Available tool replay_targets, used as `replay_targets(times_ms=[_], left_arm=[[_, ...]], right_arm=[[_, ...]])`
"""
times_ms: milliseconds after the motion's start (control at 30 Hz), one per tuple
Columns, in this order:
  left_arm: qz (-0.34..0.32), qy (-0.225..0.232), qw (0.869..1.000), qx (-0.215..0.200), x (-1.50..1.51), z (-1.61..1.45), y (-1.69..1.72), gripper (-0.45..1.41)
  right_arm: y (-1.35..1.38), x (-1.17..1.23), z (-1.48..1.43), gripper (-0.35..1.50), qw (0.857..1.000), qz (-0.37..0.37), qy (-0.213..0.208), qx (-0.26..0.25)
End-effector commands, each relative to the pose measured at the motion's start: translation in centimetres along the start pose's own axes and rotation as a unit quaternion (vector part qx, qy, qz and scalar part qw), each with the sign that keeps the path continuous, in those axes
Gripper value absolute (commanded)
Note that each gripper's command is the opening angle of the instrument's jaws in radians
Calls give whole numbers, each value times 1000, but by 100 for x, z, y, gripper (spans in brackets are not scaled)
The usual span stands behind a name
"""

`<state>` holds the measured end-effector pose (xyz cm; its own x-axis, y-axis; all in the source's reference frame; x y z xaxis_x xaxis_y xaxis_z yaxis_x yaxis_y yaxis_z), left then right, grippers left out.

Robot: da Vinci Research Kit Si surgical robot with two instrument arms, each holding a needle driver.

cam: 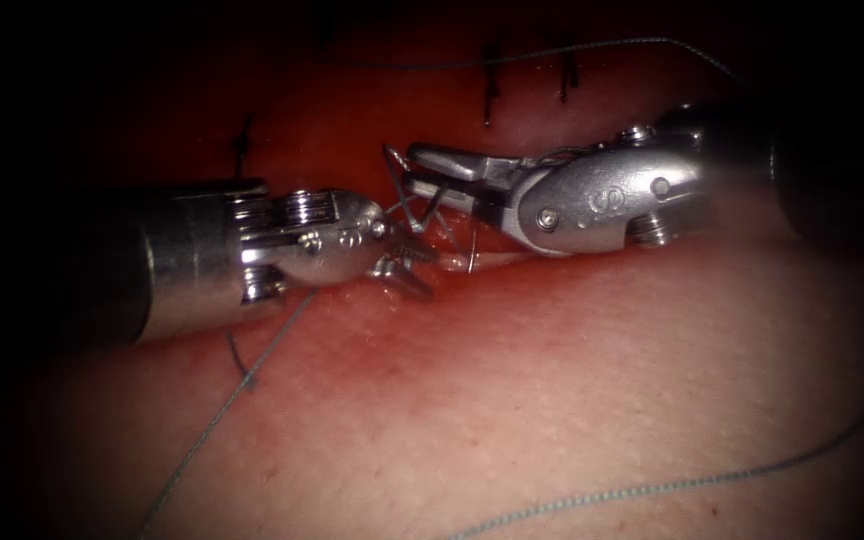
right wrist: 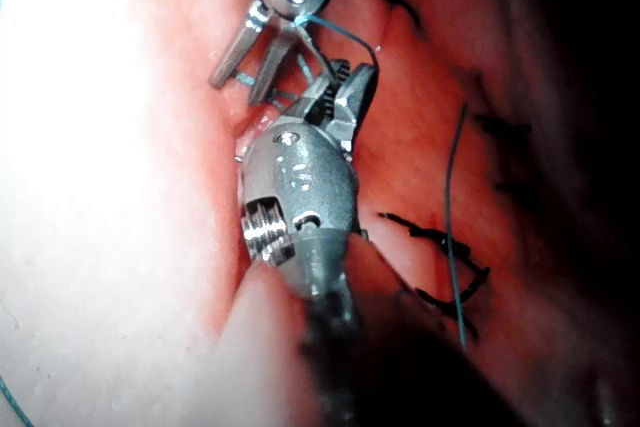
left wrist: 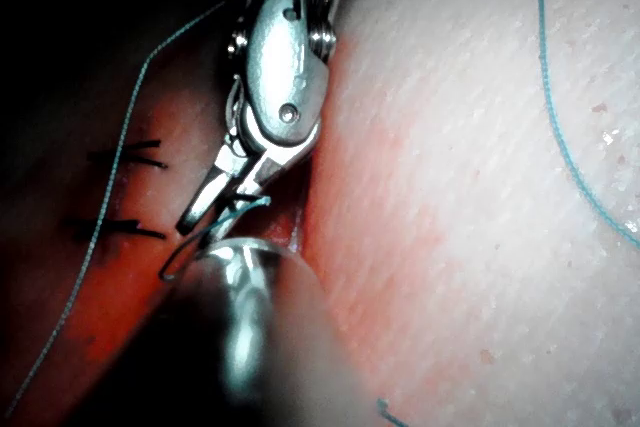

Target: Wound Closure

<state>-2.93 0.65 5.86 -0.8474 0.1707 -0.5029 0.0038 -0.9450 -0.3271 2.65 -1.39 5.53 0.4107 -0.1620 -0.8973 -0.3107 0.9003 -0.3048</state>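
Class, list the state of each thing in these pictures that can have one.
Left arm's silver needle driver: jaws open.
Right arm's silver needle driver: jaws open, a thread loop beside them.
Thin blue-grey thread: slack, lying on the tissue.
Pink pork-belly tissue: cut partly closed with dark stitches.

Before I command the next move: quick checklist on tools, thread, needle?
1. Left tool jaws open, nothing seen in its grip: ok.
2. Right tool jaws open, nothing seen in its grip: ok.
3. Thread loop free of both tools: cannot tell; it lies right at their tips.
4. Needle position, and whether it is in the tissue: cannot tell.
5. Placed stitches sit intact: ok.
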Motion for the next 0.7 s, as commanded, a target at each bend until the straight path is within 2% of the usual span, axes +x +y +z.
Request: replay_targets(times_ms=[33, 133, 267, 700], left_arm=[[-2, 10, 1000, 7, 7, 1, -1, 32], [-17, 36, 999, 30, 17, -14, 21, 24], [-17, 43, 998, 41, 30, -19, 48, 14], [-11, 49, 998, 46, 21, 11, 57, 15]], right_arm=[[1, -2, 11, -35, 1000, 8, 1, -1], [5, -5, 12, -35, 1000, 20, 0, -2], [8, -7, 12, -35, 1000, 24, -6, -6], [20, -9, 13, -35, 997, 70, -10, -5]])
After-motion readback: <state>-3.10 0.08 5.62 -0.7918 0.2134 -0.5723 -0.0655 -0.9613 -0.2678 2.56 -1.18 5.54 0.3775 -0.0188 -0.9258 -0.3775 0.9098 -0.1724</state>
